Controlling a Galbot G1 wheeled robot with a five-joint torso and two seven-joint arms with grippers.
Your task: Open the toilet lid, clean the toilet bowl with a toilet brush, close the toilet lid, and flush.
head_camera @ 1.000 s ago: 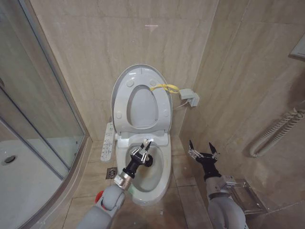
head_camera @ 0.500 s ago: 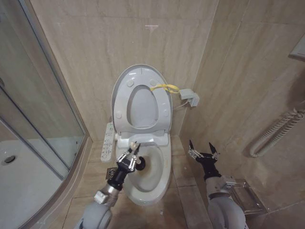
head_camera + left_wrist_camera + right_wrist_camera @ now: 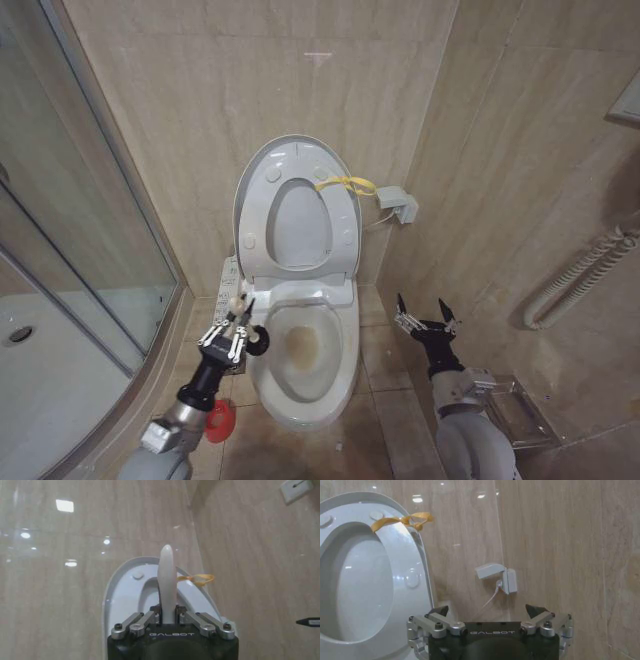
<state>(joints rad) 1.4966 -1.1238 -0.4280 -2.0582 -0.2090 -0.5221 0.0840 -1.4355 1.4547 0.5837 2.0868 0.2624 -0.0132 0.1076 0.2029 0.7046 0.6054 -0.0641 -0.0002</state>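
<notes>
We have the left gripper (image 3: 228,336) clamped on the thin white handle of the toilet brush (image 3: 166,578), holding it just beside the left rim of the toilet bowl (image 3: 345,360), above the floor and close to the red holder cup (image 3: 219,420). The dark bristle head seems to sit by the gripper at the rim, though we cannot make it out cleanly. The toilet lid (image 3: 262,175) stands open against the wall with the seat raised in front of it, its yellow loop (image 3: 346,184) at the edge, and a yellowish stain shows inside the bowl. Our right gripper (image 3: 427,320) waits with its fingers spread wide, to the right of the bowl. Our worry is the narrow hold: the handle could pivot between the fingers, so the brush tips, drips on the floor, or misses the cup. A careless swing could also knock the cup over.
</notes>
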